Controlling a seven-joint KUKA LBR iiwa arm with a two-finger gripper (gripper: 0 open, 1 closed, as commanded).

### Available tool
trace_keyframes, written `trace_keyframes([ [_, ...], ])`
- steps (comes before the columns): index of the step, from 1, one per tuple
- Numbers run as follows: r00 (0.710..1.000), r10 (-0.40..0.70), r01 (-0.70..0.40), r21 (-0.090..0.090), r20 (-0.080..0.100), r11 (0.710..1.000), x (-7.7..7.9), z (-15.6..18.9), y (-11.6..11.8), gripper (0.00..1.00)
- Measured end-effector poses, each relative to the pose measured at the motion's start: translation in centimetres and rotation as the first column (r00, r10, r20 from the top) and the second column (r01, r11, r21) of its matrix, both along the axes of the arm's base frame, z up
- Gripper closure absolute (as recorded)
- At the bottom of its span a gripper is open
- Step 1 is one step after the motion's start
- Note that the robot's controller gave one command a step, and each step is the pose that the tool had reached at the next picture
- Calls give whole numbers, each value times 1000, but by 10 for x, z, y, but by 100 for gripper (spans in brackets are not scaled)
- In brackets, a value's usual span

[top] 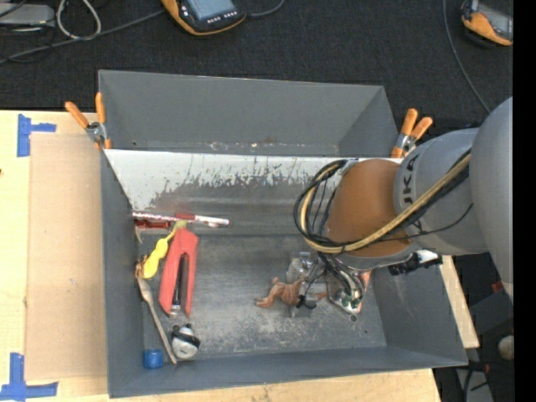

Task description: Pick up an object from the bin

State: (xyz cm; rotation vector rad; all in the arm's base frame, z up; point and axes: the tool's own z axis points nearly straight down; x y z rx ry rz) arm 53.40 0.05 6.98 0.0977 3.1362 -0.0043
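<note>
My gripper (308,285) is low in the right half of the bin, just under the arm's orange cover. Right at its tip lies a small brown toy figure (279,293), stretched out to the left on the bin floor. A small green and white thing (351,302) lies just right of the gripper, partly hidden by cables. Whether the gripper touches the brown figure I cannot tell.
Along the left wall lie a red-handled tool (178,270), a yellow piece (154,259), a thin wooden stick (156,312), a blue cap (152,359) and a round silver and black thing (184,342). A red and silver strip (179,220) lies at the back left.
</note>
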Motion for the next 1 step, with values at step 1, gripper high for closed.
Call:
trace_keyframes([
  [1,1000,1,-1,0,-1,1000,0,0,0,100],
])
